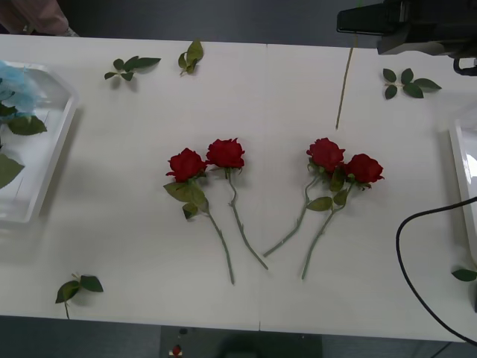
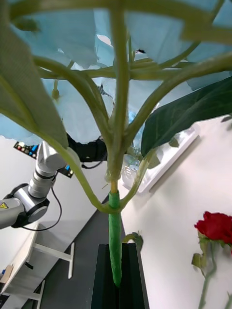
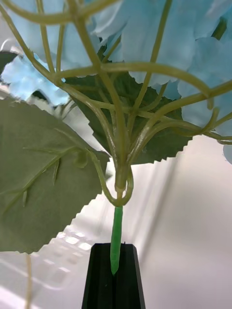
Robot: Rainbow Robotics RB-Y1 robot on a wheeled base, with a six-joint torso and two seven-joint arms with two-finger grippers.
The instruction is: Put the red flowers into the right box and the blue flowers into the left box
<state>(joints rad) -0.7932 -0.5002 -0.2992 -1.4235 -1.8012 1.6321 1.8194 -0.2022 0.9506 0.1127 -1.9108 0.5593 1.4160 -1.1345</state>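
Lying on the white table (image 1: 134, 224): four red flowers (image 1: 225, 153), loose leaf sprigs (image 1: 130, 66).

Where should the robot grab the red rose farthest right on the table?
Grip the rightmost red rose by its lower stem, coming straight down from above with the pincer across the stem. It lies flat on the table, and there the stem is bare and apart from the neighbouring rose.

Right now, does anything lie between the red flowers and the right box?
Nothing blocks it: bare table separates the nearest red flower from the right box. A black cable loops just nearer the robot. The left gripper and right gripper each hold blue flowers.
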